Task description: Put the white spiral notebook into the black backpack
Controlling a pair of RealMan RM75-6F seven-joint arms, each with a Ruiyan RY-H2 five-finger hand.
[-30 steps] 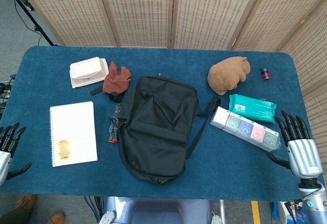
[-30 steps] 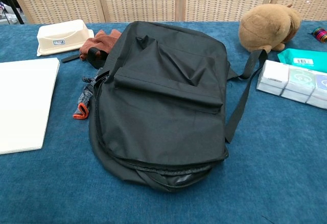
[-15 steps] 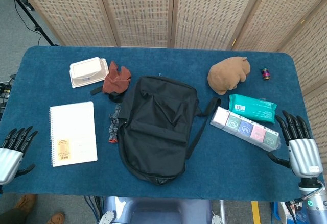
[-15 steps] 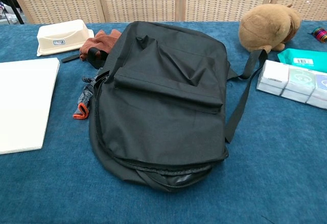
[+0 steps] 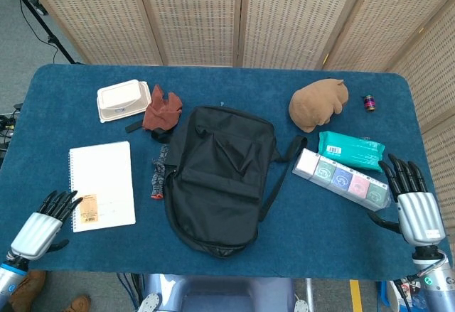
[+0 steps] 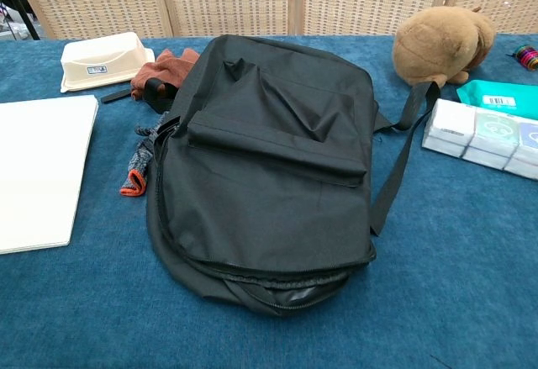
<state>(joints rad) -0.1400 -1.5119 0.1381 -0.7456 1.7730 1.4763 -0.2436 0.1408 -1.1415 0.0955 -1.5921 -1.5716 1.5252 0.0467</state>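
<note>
Lying just past the spread, empty left hand point(image 5: 44, 223), the white spiral notebook point(image 5: 102, 185) points its long side away, left of the black backpack point(image 5: 220, 177).

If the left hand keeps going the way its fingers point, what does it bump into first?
Most likely the white spiral notebook. The left hand is open near the table's front edge, its fingertips aimed up and to the right, right at the notebook's near corner. Whether it would touch or pass above is hard to judge from the head view.
</note>
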